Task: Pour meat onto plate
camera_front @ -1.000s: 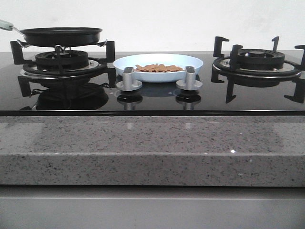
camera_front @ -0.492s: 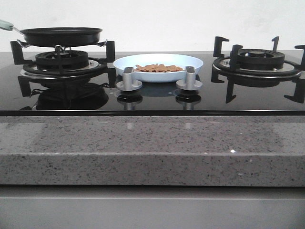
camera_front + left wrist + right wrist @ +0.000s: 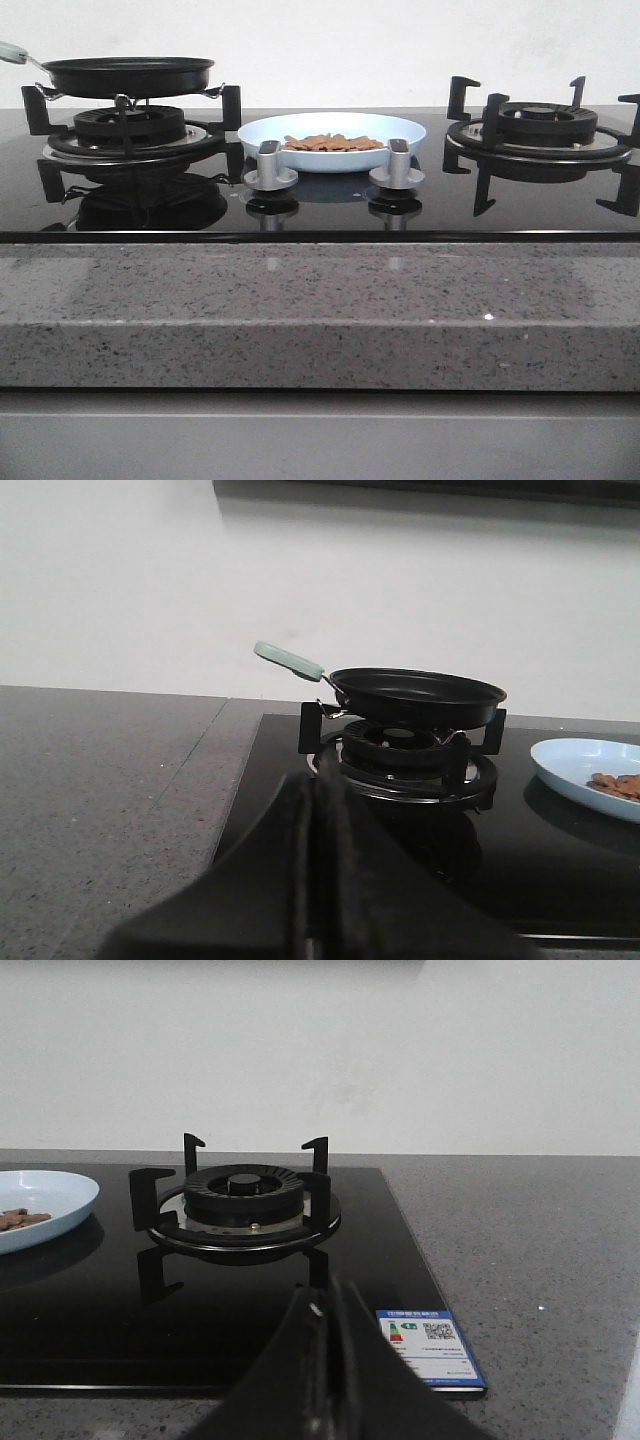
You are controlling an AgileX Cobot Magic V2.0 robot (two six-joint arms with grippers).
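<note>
The pale blue plate (image 3: 333,132) sits on the black glass hob between the two burners, behind the two knobs. A flat heap of orange-brown meat (image 3: 333,143) pieces lies in it. The plate's edge also shows in the left wrist view (image 3: 578,770) with meat (image 3: 618,784), and in the right wrist view (image 3: 55,1200) with meat (image 3: 18,1219). My left gripper (image 3: 318,798) is shut with nothing in it, back from the left burner. My right gripper (image 3: 328,1300) is shut and empty, near the hob's front right corner. Neither arm shows in the front view.
A black frying pan (image 3: 128,73) with a pale green handle (image 3: 287,659) rests on the left burner (image 3: 130,128). The right burner (image 3: 538,125) is bare. Two silver knobs (image 3: 270,166) (image 3: 397,165) stand before the plate. A speckled grey counter edge (image 3: 320,310) runs along the front.
</note>
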